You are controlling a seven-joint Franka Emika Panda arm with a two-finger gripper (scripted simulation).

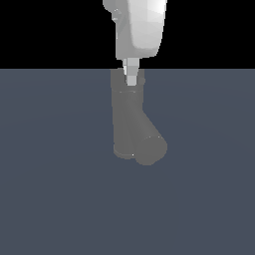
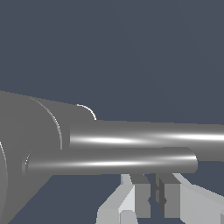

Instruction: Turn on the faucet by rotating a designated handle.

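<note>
Exterior view: grey faucet [image 1: 130, 124] stands upright near the far edge of the dark floor [image 1: 50, 189], mid-width, w/ its thick spout [image 1: 149, 147] slanting down toward the exterior view's right; white gripper [image 1: 131, 79] hangs straight above the faucet top. Wrist view: thin handle [image 2: 113, 161] juts sideways from the cylinder, lying alongside the fatter spout, and the fingers [image 2: 141, 197] sit just beside the handle, nearly pressed together w/ only a slim gap, nothing pinched; contact w/ the handle can't be told.
</note>
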